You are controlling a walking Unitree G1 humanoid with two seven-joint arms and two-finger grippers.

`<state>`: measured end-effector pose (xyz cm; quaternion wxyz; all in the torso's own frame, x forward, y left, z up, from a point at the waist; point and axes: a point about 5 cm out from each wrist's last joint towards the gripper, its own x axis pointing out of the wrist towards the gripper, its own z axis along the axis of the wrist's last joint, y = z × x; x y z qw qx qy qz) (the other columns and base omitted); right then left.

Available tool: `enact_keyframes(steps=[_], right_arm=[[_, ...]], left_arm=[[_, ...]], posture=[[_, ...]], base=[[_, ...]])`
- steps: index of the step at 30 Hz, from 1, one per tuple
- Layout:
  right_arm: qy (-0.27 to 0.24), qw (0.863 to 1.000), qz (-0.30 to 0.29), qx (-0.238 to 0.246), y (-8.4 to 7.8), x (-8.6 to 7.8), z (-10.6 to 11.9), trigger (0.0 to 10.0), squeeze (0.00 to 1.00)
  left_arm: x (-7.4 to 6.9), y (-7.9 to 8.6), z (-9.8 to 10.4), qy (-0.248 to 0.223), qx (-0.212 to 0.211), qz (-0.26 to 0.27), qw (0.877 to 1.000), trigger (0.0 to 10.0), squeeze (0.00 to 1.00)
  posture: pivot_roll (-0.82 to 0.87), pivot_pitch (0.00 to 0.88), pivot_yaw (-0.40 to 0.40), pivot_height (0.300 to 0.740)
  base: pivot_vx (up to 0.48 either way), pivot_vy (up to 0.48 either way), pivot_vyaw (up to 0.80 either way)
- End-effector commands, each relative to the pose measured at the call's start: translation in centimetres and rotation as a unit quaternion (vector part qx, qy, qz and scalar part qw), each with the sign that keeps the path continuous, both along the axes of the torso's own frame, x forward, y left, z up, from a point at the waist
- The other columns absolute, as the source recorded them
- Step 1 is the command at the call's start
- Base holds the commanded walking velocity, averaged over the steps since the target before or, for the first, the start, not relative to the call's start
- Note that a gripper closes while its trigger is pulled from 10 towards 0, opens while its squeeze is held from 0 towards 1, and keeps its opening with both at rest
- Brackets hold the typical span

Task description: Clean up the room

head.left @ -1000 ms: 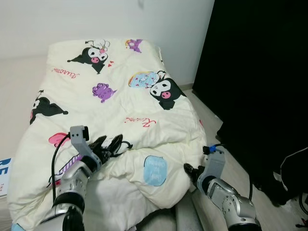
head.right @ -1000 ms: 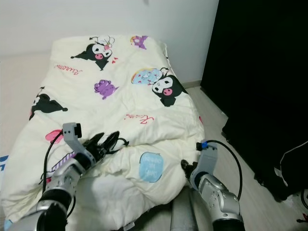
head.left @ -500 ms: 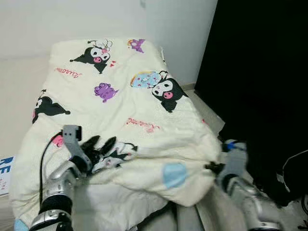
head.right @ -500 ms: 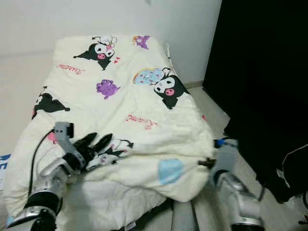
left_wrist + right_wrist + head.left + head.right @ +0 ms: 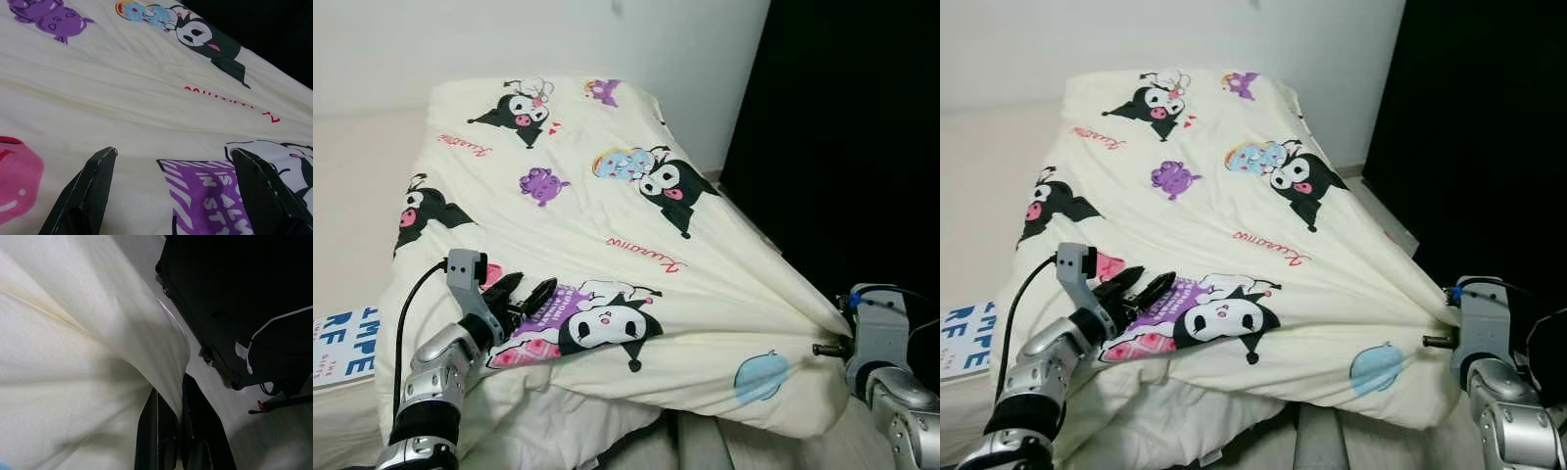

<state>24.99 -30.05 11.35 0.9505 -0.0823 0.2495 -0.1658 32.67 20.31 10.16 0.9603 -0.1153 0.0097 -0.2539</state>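
My right gripper [image 5: 171,431] is clamped on the edge of the cream cartoon-print blanket [image 5: 607,206], down at about four o'clock in my forward view, with the cloth drawn into taut folds fanning away from the pinch. My left gripper [image 5: 524,299] hovers at about eight o'clock above the blanket, fingers [image 5: 93,186] spread apart and holding nothing, beside the purple print. The blanket covers the bed, running toward twelve o'clock near the white wall [image 5: 558,39].

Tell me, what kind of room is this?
Most likely a bedroom: a cartoon-print comforter covers a bed against a white wall, and the right gripper is pinching its edge.
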Motion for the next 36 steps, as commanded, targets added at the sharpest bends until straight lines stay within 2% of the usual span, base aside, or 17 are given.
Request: enact_keyframes(steps=[1,2,6,7,8,9,21,24,25,27,28,29,30,31,32,33,36], right_arm=[[0.034,0.999,-0.022,-0.029,-0.9,-0.8,-0.8,0.4,0.0],[0.036,0.998,-0.018,-0.041,-0.6,-0.6,-0.8,10.0,0.0],[0.036,0.998,-0.015,-0.047,-0.4,-0.4,-0.7,10.0,0.0],[0.029,0.998,-0.002,-0.047,-0.1,0.0,-0.5,10.0,0.8],[0.029,0.998,-0.002,-0.047,-0.1,0.0,-0.5,10.0,0.8],[0.022,0.999,0.004,-0.039,0.2,0.1,-0.4,10.0,1.0],[0.014,0.997,-0.027,-0.073,-1.0,0.0,1.1,10.0,1.0],[0.003,0.996,-0.032,-0.084,-1.3,0.2,2.0,10.0,1.0],[-0.009,0.996,-0.031,-0.089,-1.4,0.4,2.5,10.0,1.0],[-0.016,0.995,-0.03,-0.092,-1.4,0.6,2.9,10.0,1.0],[-0.03,0.995,-0.021,-0.091,-1.2,1.0,3.2,10.0,1.0],[-0.03,0.995,-0.021,-0.091,-1.2,1.0,3.2,10.0,1.0],[-0.054,0.995,-0.004,-0.081,-0.5,1.7,3.6,10.0,1.0],[-0.054,0.995,-0.004,-0.081,-0.5,1.7,3.6,10.0,1.0],[-0.07,0.995,0.009,-0.07,0.1,2.3,3.8,10.0,1.0],[-0.091,0.994,0.028,-0.049,1.1,3.2,4.0,10.0,0.0],[-0.103,0.993,0.044,-0.034,2.0,3.8,4.1,10.0,0.0]], left_arm=[[-0.5,0.0,-0.6,0.013,0.008,-0.002,1.0,10.0,0.0],[-0.6,0.0,-0.6,0.015,0.012,-0.003,1.0,10.0,0.0],[-0.7,0.0,-0.6,0.016,0.018,-0.005,1.0,10.0,0.0],[-0.9,-0.1,-0.8,0.018,0.027,-0.007,0.999,10.0,0.0],[-0.9,-0.1,-0.8,0.018,0.027,-0.007,0.999,10.0,0.0],[-1.1,-0.2,-1.0,0.02,0.035,-0.009,0.999,10.0,0.0],[-1.4,0.3,-0.4,0.014,0.068,-0.011,0.998,10.0,0.0],[-1.2,1.4,0.6,0.002,0.097,0.005,0.995,10.0,0.0],[-1.0,2.3,1.6,-0.009,0.116,0.029,0.993,10.0,0.0],[-0.9,2.9,2.2,-0.016,0.128,0.046,0.991,10.0,0.0],[-0.8,4.0,3.0,-0.017,0.148,0.08,0.986,10.0,0.0],[-0.8,4.0,3.0,-0.017,0.148,0.08,0.986,10.0,0.0],[-0.9,5.3,4.3,-0.025,0.172,0.119,0.978,10.0,0.0],[-0.9,5.3,4.3,-0.025,0.172,0.119,0.978,10.0,0.0],[-1.1,6.2,5.5,-0.035,0.19,0.146,0.97,10.0,0.0],[-1.5,6.8,6.8,-0.053,0.181,0.162,0.969,10.0,0.0],[-1.9,7.0,7.6,-0.069,0.163,0.164,0.971,10.0,0.0]], posture=[[-0.22,0.17,-0.016,0.481],[-0.22,0.172,-0.017,0.481],[-0.22,0.172,-0.017,0.481],[-0.22,0.173,-0.018,0.481],[-0.22,0.173,-0.018,0.481],[-0.22,0.174,-0.019,0.481],[-0.21,0.175,-0.015,0.481],[-0.2,0.176,-0.018,0.481],[-0.2,0.177,-0.02,0.481],[-0.2,0.177,-0.021,0.481],[-0.19,0.178,-0.023,0.481],[-0.19,0.178,-0.023,0.481],[-0.17,0.181,-0.029,0.481],[-0.17,0.181,-0.029,0.481],[-0.16,0.18,-0.034,0.481],[-0.15,0.182,-0.04,0.481],[-0.14,0.182,-0.04,0.481]], base=[[0.0,0.0,0.0],[0.0,0.0,0.0],[0.0,0.0,0.0],[0.0,0.0,0.0],[0.0,0.0,0.0],[0.0,0.0,0.0],[0.0,0.0,0.0],[0.0,0.0,0.0],[0.0,0.0,0.0],[0.0,0.0,0.0],[0.0,0.0,0.0],[0.0,0.0,0.0],[0.0,0.0,0.0],[0.0,0.0,0.0],[0.0,0.0,0.0],[0.0,0.0,0.0],[0.0,0.0,0.0]])
